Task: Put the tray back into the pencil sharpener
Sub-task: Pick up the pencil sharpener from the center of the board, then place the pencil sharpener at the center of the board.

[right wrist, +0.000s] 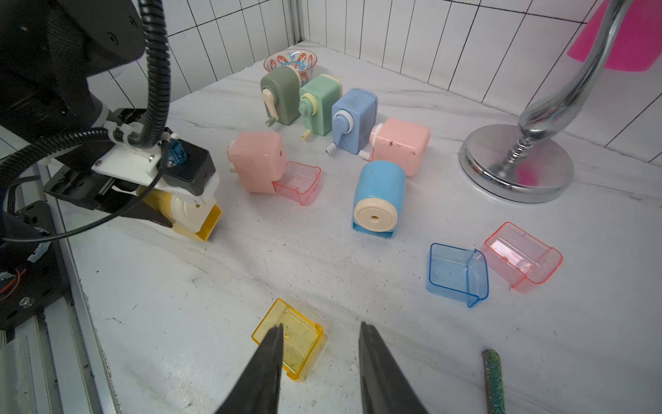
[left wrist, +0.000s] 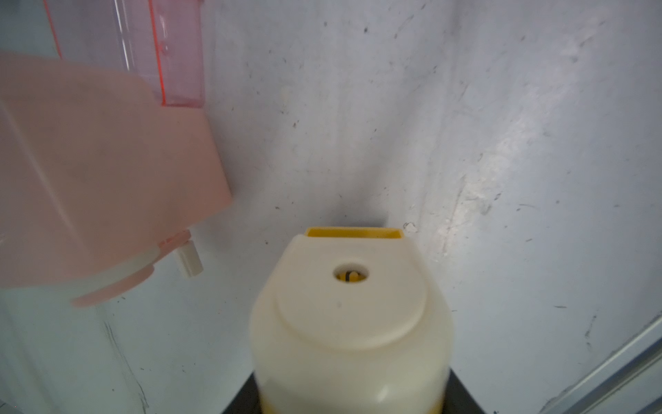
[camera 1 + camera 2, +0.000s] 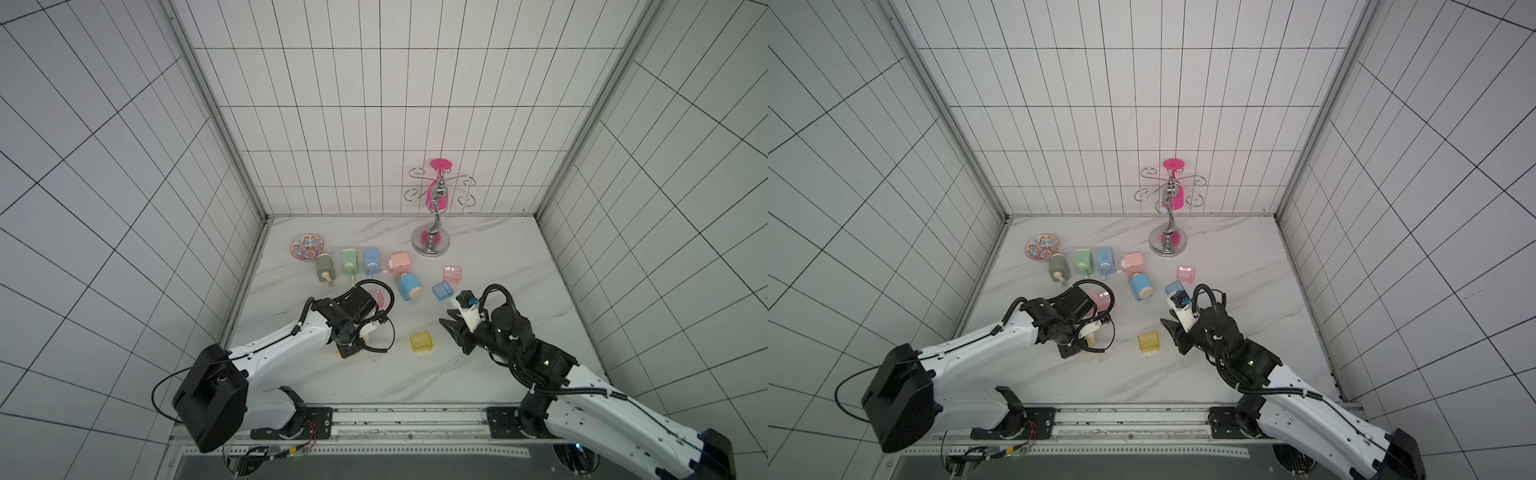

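So the left pincer [image 1: 181, 213] is clamping onto the yellow-and-cream pencil sharpener [image 2: 351, 315] by its body, sitting left of center in the lower half of both top views. The sharpener's round cream face with the pencil hole is pointing straight at the left wrist camera. The yellow tray [image 3: 421, 342] is lying by itself on the marble tabletop [image 3: 478, 374], outside the sharpener, in the lower middle of both top views between the two arms. The right pincer [image 1: 320, 325] is hanging just to the right of that tray with its black fingers [image 1: 265, 365] spread and nothing between them. In the right wrist view one finger is overlapping the tray, and I honestly can't tell if it's touching. Just above the left wrist in a top view, a pink sharpener [image 1: 256, 161] is sitting with a clear pink tray [image 1: 299, 181] partway in its slot. To the right of it a round-bodied blue sharpener [image 3: 409, 286] is lying with its cream face toward the arms. A loose blue tray [image 3: 442, 291] and a loose pink tray [image 3: 452, 274] are sitting close together further right. Higher up, olive, mint, blue and pink sharpeners are lining up in a row [image 3: 361, 262], with a patterned bowl [image 3: 307, 248] at the left end and a chrome stand [image 3: 431, 245] at the right.
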`<state>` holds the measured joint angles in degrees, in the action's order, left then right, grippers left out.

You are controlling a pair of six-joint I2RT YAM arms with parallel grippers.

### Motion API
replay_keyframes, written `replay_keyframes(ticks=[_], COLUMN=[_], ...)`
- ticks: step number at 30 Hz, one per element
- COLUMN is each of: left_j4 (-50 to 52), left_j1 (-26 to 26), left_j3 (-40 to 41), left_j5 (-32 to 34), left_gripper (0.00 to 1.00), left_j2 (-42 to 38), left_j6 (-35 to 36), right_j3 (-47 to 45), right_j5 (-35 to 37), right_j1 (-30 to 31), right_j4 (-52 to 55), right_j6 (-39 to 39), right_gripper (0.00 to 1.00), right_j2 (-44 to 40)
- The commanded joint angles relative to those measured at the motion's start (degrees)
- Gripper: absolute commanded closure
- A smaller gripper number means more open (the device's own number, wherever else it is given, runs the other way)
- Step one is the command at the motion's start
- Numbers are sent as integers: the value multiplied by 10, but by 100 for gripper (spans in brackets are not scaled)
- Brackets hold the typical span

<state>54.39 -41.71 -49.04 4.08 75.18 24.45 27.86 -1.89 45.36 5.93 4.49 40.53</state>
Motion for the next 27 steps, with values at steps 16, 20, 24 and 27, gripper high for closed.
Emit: replay_keyframes(ticks=[16, 20, 24, 27], left_j4=[-85, -89, -72, -65], left_j1=[-113, -118, -123, -123], left_j3=[-122, -118, -129, -139], left_j5=[-104, -82, -63, -65], left_gripper=[80, 80, 78, 75], left_j2=[119, 138, 162, 179], left_j6=[9, 19, 20, 8], right_j3=[-2, 22, 37, 34], right_j5=[87, 63, 19, 9], right_j1=[-24, -30, -40, -49], right_j4=[140, 152, 149, 144], right_j6=[326, 331, 339, 358], right_gripper=[82, 81, 79, 79], right_j2=[-16, 30, 70, 79])
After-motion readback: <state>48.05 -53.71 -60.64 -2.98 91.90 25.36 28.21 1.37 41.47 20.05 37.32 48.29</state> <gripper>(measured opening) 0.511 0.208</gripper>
